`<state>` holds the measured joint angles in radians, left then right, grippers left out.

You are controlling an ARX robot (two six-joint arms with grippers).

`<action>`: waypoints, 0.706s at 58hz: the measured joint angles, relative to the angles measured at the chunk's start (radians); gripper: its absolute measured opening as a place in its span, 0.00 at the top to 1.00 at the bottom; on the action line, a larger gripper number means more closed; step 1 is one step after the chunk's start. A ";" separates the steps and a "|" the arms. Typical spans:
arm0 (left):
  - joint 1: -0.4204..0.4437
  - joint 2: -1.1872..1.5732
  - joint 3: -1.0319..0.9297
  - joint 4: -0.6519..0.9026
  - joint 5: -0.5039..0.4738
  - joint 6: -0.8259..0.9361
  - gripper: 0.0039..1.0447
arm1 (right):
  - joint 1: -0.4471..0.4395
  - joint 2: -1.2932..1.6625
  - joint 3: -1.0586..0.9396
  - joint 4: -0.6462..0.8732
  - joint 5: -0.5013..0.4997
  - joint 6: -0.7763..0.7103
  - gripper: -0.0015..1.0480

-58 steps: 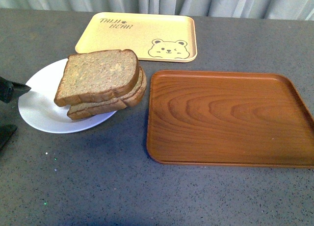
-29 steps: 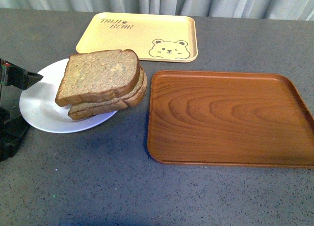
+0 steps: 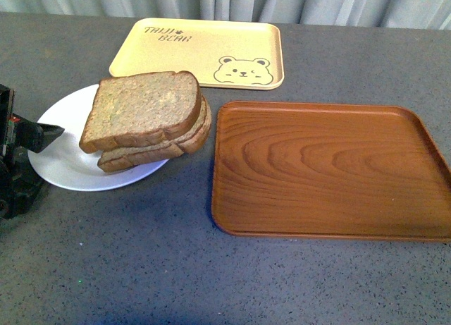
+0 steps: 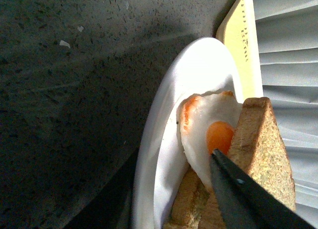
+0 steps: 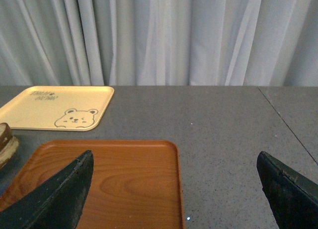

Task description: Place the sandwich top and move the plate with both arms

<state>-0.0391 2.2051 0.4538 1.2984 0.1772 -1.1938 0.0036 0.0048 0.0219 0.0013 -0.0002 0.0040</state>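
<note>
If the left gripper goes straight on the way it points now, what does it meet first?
Probably the fried egg under the sandwich top, on the plate; depth is unclear.

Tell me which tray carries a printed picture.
The pale yellow tray, farther from the robot: it shows a bear face and lettering. The brown tray bears only wood grain.
</note>
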 joint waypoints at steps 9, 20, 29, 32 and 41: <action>0.000 0.010 0.000 0.018 0.000 -0.003 0.76 | 0.000 0.000 0.000 0.000 0.000 0.000 0.09; 0.000 0.047 -0.003 0.071 0.003 -0.013 0.89 | 0.000 0.000 0.000 0.000 0.000 0.000 0.09; 0.000 0.079 -0.003 0.106 0.007 -0.024 0.98 | 0.000 0.000 0.000 0.000 0.000 0.000 0.09; 0.003 0.075 -0.002 0.112 -0.005 -0.012 0.98 | 0.000 0.000 0.000 0.000 0.000 0.000 0.09; 0.004 0.037 -0.004 0.108 -0.031 0.012 0.98 | 0.000 0.000 0.000 0.000 0.000 0.000 0.09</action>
<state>-0.0349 2.2421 0.4496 1.4067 0.1459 -1.1820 0.0036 0.0048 0.0219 0.0010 -0.0002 0.0036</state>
